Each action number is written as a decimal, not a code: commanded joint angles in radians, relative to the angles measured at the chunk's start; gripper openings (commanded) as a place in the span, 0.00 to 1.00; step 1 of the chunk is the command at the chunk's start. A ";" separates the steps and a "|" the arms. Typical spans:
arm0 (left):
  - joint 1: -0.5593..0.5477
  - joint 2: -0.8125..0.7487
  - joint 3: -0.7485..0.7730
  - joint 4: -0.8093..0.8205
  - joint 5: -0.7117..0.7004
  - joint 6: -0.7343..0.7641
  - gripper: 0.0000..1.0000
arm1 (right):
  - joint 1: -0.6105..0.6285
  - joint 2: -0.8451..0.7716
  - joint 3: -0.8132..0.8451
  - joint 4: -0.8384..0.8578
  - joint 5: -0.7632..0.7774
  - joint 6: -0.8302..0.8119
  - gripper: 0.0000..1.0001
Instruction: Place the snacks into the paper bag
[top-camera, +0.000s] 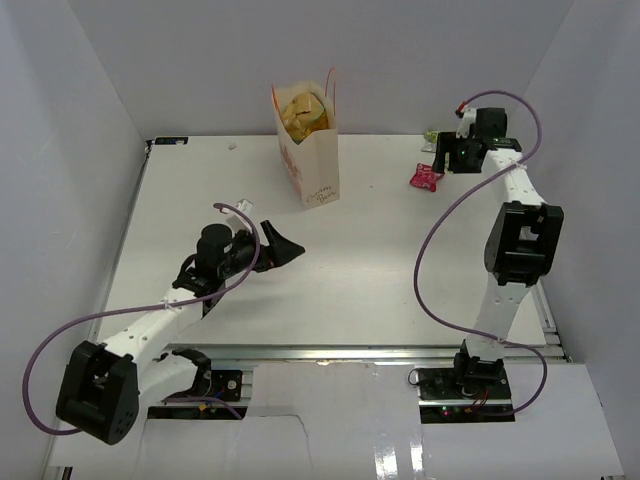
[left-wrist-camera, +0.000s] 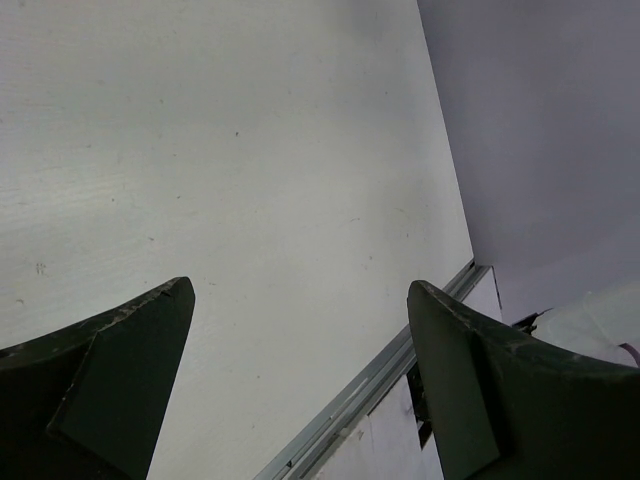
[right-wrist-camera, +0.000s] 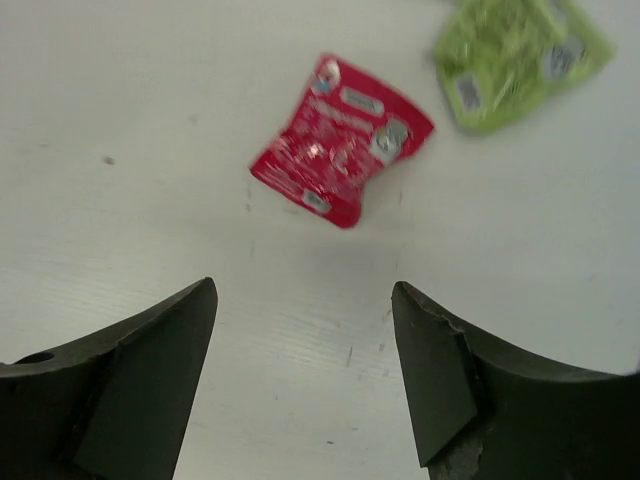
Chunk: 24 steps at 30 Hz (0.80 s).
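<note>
White table (top-camera: 380, 290) carries everything. Cream paper bag (top-camera: 315, 170) stands upright well beyond the left pincer (left-wrist-camera: 300, 300), a tan chip bag (top-camera: 303, 113) showing in its mouth. That pincer's jaws stand wide, gripping nothing. Over the far corner the right pincer (right-wrist-camera: 303, 290) is spread and empty. The red-pink packet (right-wrist-camera: 340, 140) lies just ahead of its tips, and the light green packet (right-wrist-camera: 515, 55) farther ahead, to the right.

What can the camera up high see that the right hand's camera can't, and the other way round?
Only the top camera: the paper bag with the chip bag inside, and the open left gripper. Only the right wrist camera: a closer view of the light green packet and the wrappers' print. Both: the pink-red packet, the white table and the open right gripper.
</note>
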<state>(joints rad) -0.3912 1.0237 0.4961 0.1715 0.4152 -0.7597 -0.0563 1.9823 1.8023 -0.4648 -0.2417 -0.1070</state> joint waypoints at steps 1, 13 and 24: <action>-0.037 0.051 0.070 0.051 0.031 0.011 0.98 | 0.019 0.041 0.040 -0.106 0.166 0.148 0.77; -0.166 0.180 0.140 0.053 -0.026 -0.013 0.98 | 0.027 0.364 0.278 -0.028 0.177 0.236 0.73; -0.181 0.249 0.217 0.056 -0.030 -0.050 0.98 | 0.027 0.470 0.335 -0.009 0.171 0.271 0.59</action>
<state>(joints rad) -0.5655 1.2652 0.6731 0.2073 0.3969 -0.7994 -0.0269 2.4454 2.0983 -0.4969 -0.0708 0.1413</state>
